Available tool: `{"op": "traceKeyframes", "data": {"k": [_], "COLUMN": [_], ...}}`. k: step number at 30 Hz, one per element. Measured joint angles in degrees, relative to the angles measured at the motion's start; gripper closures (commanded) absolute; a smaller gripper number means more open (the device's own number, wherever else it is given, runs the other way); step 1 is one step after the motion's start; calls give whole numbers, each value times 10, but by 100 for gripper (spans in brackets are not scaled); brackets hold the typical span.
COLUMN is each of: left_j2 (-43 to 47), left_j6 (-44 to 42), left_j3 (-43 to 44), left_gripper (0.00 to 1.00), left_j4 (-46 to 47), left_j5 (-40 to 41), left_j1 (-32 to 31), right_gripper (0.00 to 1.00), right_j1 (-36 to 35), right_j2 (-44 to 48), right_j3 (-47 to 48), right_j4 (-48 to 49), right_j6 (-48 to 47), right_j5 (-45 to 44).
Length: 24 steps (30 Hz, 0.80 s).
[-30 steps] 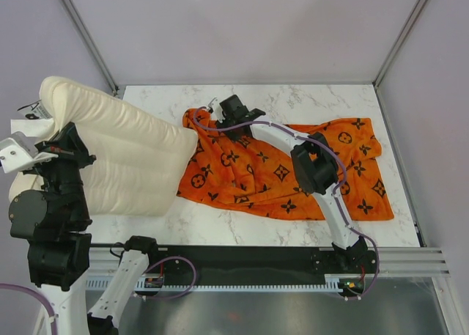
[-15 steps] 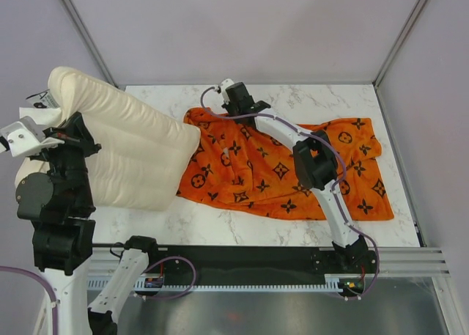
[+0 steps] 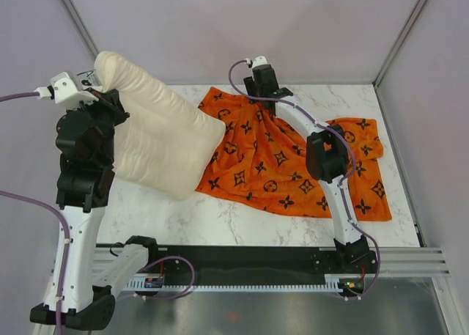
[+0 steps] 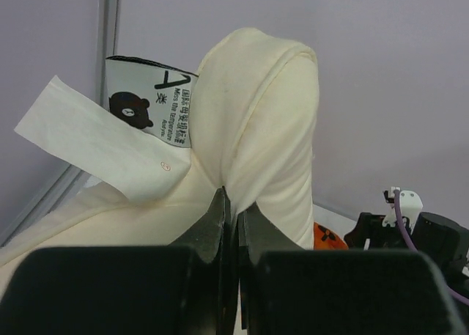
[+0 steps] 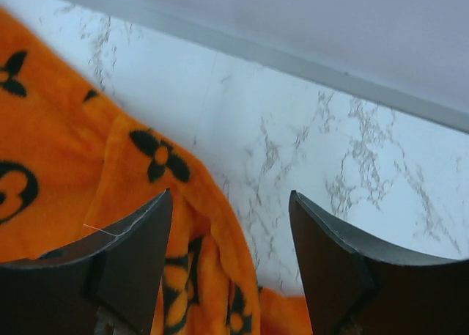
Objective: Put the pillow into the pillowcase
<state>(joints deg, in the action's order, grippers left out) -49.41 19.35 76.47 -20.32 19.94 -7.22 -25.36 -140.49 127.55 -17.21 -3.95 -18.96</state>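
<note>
L gripper (image 4: 233,207): jaws pressed together, pinching a thin fold at the end of the pillow (image 4: 256,130), just below the care label (image 4: 150,104) and a long white tag (image 4: 95,148); R gripper (image 5: 231,203): jaws spread, nothing between them, hanging over the edge of the pillowcase (image 5: 88,174) with bare table (image 5: 308,144) beyond.

Top view: pillow (image 3: 165,141) held up at upper left, tilted, its low corner over the left edge of the pillowcase (image 3: 286,166), which lies flat and wrinkled across centre-right of the frame.

Risks (judgement):
- small pinch on a big plump load; the fold could slide out if swung fast, and the pillow drops;
- case mouth not held open, R jaws idle; a push now would prob. shove or bunch the floppy case along the table (image 3: 220,218) instead of entering it;
- pillow corner resting on the case edge may pin it shut;
- cannot tell which side the opening is on.

In the way: R arm stretches across the case, centre of frame; purple cable (image 3: 238,67) loops near R wrist, a snag risk; frame post (image 3: 84,34) close behind the pillow, upper left.
</note>
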Motion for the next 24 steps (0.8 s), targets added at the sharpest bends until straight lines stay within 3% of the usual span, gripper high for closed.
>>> {"op": "traceKeyframes", "data": {"k": [4, 9, 12, 13, 19, 24], "left_j2": [-26, -62, -81, -85, -85, -81], "left_j6": [17, 21, 21, 22, 30, 32], "left_j3": [1, 32, 55, 62, 76, 76], "left_gripper": [98, 98, 98, 98, 98, 98], "left_j4": [9, 11, 11, 11, 13, 13], "left_j5": [-8, -8, -11, -15, -25, -25], "left_j1": [0, 0, 0, 0, 0, 0], "right_gripper": [34, 36, 22, 2, 2, 2], "right_j1": [-11, -26, -42, -51, -94, -94], "right_j2": [90, 208, 257, 268, 285, 303], "right_j3": [-127, -245, -298, -316, -410, -493], "right_j4": [-11, -27, -13, -3, 108, 238], "right_j6": [33, 113, 148, 156, 215, 290], "right_j5": [30, 132, 175, 195, 376, 471]}}
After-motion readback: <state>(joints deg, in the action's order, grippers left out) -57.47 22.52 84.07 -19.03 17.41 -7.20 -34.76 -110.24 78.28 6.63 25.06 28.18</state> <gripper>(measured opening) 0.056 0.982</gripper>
